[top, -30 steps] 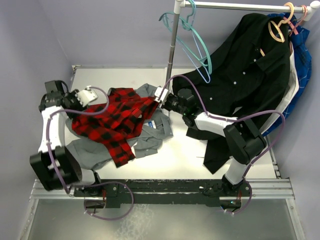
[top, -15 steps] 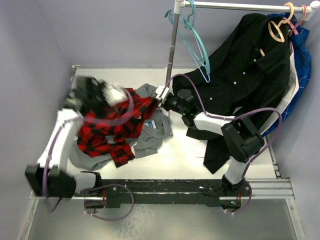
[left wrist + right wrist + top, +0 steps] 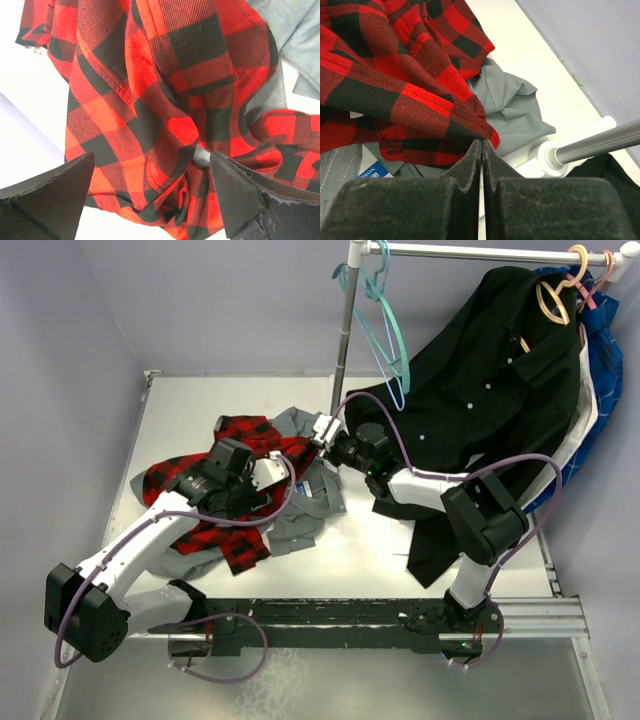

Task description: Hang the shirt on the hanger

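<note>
Near the bench [image 3: 375, 555] middle, my right gripper [image 3: 481, 144] is clamped on the shirt [image 3: 395, 75] edge. My left gripper [image 3: 152, 155] hangs open above it.

Grey shirt [image 3: 310, 502] crumpled at centre; black button-up [image 3: 490, 410] draped from the rail [image 3: 470, 252] at two o'clock, tan hanger [image 3: 552, 300] at its collar, teal hanger [image 3: 392, 350] hanging at twelve beside the upright pole [image 3: 345, 340].
</note>
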`<state>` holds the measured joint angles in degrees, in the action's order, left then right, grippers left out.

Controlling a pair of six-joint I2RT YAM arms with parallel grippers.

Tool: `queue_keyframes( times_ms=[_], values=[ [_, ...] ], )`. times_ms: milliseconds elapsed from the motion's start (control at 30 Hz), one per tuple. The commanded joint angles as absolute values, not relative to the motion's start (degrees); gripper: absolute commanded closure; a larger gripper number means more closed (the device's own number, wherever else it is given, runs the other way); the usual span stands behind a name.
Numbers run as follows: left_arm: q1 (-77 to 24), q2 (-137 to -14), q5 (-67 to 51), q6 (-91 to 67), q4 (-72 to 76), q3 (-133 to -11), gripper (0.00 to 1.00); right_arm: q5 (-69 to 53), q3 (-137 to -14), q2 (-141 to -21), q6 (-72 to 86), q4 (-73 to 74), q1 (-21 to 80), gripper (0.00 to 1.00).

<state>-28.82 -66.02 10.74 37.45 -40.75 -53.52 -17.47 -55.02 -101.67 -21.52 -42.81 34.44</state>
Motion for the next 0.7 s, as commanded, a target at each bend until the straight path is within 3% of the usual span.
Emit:
queue_keyframes(
  times_ms=[0,200,400,533,667],
  values=[
    [-31.1,-66.6,15.1,29.2,-34.9,-52.3,0.01,-17.8,-55.5,-100.3,-20.8,-46.4,34.3,1.00],
    [-32.4,-64.8,11.9,25.5,-37.5,-50.6,0.01,-18.0,-56.5,-101.2,-20.7,-46.4,34.3,1.00],
    [-32.6,-65.4,18.5,27.2,-30.7,-45.0,0.01,-18.2,-57.2,-101.9,-20.3,-46.4,34.4,1.00],
    [-32.6,-65.9,23.5,29.6,-22.5,-41.1,0.09,-18.3,-57.2,-102.1,-19.9,-46.4,34.4,1.00],
    [-32.5,-67.4,26.1,32.0,-15.1,-38.7,0.23,-18.4,-57.2,-102.1,-19.1,-46.1,34.3,1.00]
  ],
)
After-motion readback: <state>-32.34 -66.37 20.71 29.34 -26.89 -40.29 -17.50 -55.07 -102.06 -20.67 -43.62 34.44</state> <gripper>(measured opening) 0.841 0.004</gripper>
